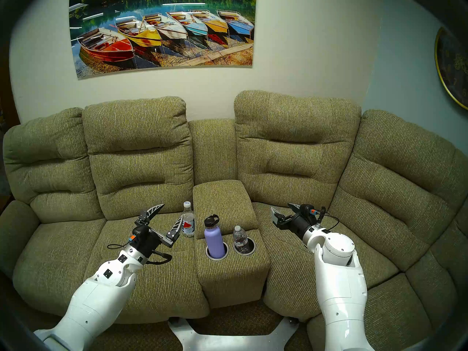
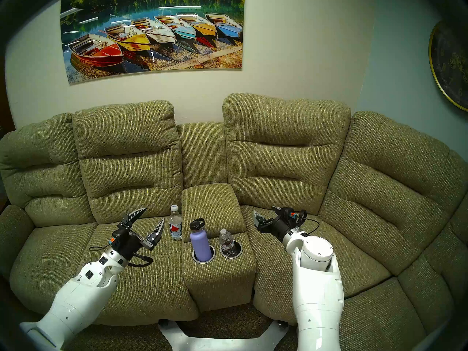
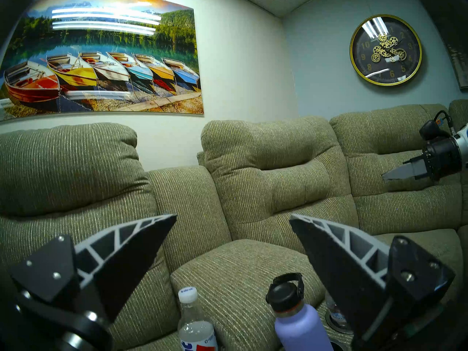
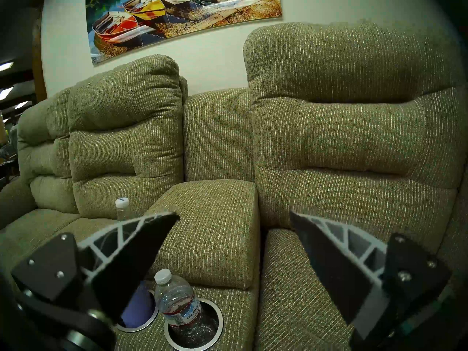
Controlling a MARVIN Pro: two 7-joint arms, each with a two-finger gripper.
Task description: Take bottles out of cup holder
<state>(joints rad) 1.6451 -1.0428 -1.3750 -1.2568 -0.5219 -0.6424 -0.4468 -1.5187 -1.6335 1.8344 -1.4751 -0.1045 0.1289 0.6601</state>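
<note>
1. Your left gripper [image 1: 169, 217] has its jaws spread wide, holding nothing and touching nothing.
2. Your right gripper [image 4: 234, 217] is spread just as wide, also empty.
3. The lavender flask [image 1: 214, 242] stands in the left well of the cup holder [image 1: 217, 258].
4. The small clear bottle [image 1: 240, 239] sits in the well at its 3 o'clock.
</note>
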